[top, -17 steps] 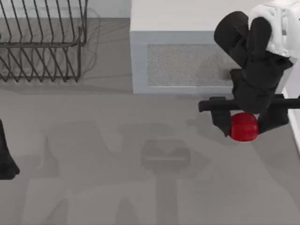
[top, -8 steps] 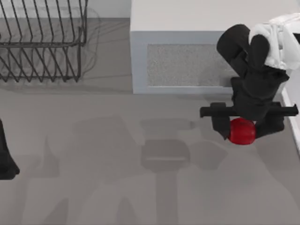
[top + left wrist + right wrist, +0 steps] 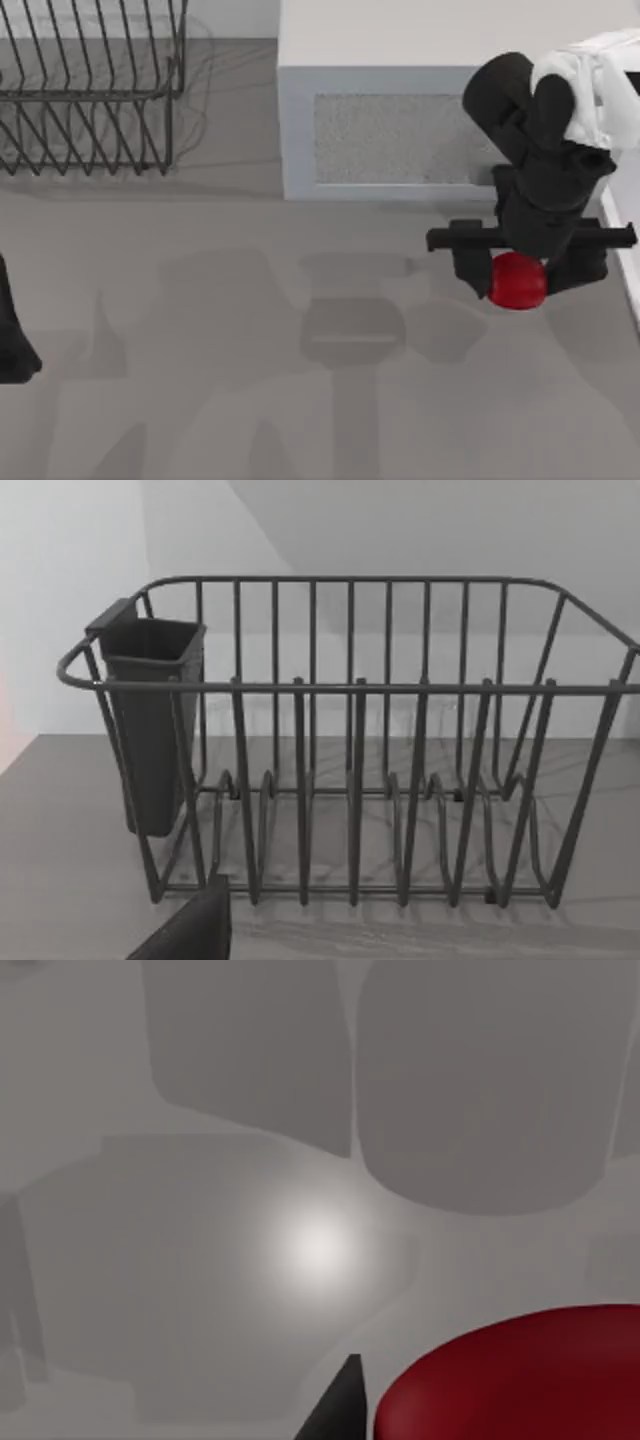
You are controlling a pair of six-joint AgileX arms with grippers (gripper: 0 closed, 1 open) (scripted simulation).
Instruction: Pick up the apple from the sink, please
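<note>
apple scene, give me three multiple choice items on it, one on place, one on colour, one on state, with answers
1. Where is the apple in the top view?
A. inside the wire dish rack
B. at the table's right side, between the right gripper's fingers
C. at the table's left edge beside the left arm

2. What colour is the apple?
A. green
B. yellow
C. red

3. What state is the right gripper in?
A. shut on the apple
B. wide open with nothing between its fingers
C. shut on the dish rack's cup

Answers: 1 B, the top view shows the fruit at the right, under the right arm, while the dish rack sits at the upper left. 2 C, it is glossy red in the top view and the right wrist view. 3 A, dark fingers sit against both sides of the apple. The left arm is parked at the left edge.
</note>
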